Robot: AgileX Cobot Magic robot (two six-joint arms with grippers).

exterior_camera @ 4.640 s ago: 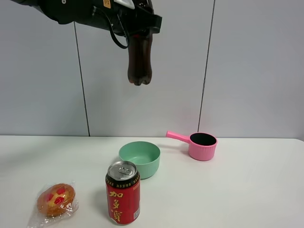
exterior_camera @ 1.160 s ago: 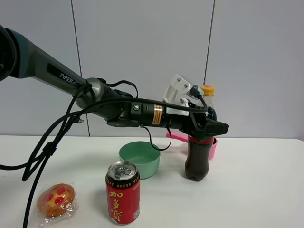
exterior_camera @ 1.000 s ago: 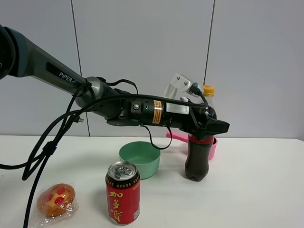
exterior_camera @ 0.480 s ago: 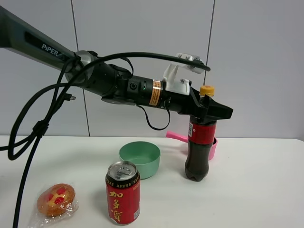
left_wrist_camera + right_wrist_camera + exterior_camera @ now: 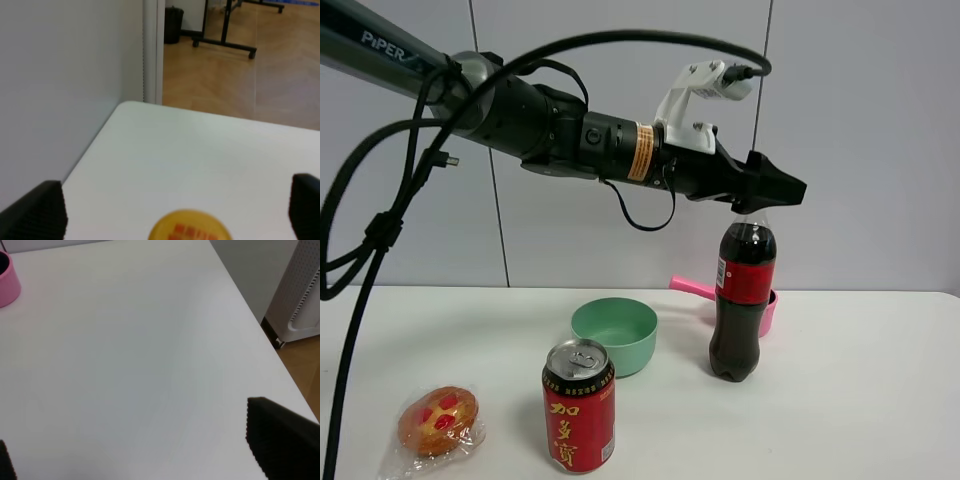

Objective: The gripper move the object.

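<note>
The bottle stood upright on the table beside the green bowl. The gripper hung level with its cap, wide open and empty. The setting down looked done; next, it should pull away gently.

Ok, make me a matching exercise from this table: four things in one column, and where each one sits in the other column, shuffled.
Things:
1. cola bottle
2. green bowl
3. red can
4. wrapped cake

Places, as the high camera sees them:
A. front middle, just in front of the bowl
B. front left corner
C. upright, right in front of the pink scoop
D. left of the bottle, behind the can

Pairs: 1-C, 2-D, 3-A, 4-B
</note>
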